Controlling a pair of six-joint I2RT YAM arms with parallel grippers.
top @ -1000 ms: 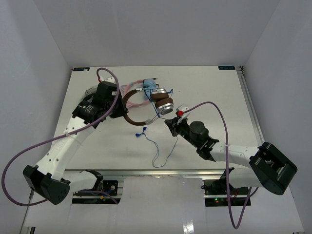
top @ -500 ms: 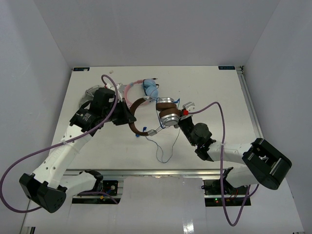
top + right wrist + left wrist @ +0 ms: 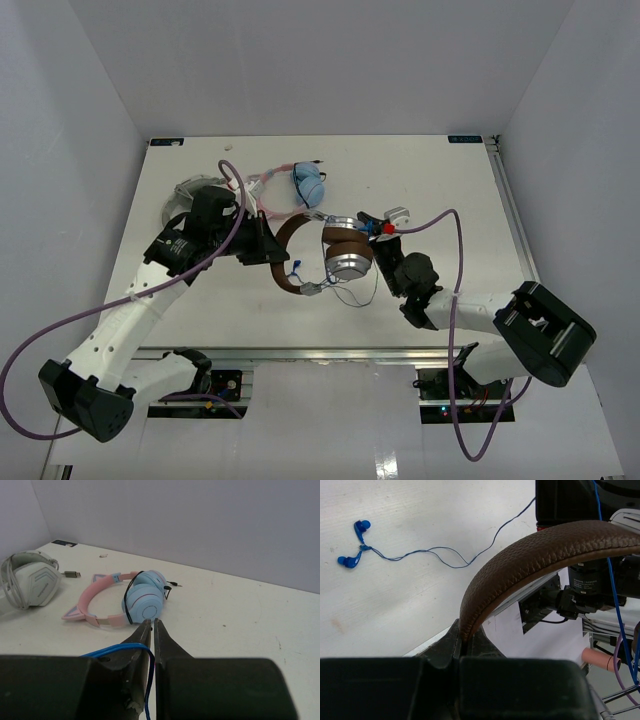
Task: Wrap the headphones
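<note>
The headphones have a dark brown headband (image 3: 288, 262), brown ear pads (image 3: 340, 240) and a silver cup (image 3: 348, 266), and are held above the table's front middle. My left gripper (image 3: 277, 253) is shut on the headband, which arches up from its jaws in the left wrist view (image 3: 535, 555). My right gripper (image 3: 365, 221) is just right of the cups, shut on the thin blue cable (image 3: 150, 667), which runs between its fingers (image 3: 144, 632). More cable (image 3: 435, 555) lies slack on the table, ending in blue tips (image 3: 352, 545).
A pink cat-ear pair with light blue cups (image 3: 300, 185) lies at the back centre and also shows in the right wrist view (image 3: 142, 600). A grey-white pair (image 3: 30, 582) (image 3: 180, 195) lies at the back left, partly behind my left arm.
The left gripper has carried the headphones toward the front and right. The right gripper has moved up beside the cups with the cable, and the loose cable loop on the table has shrunk.
</note>
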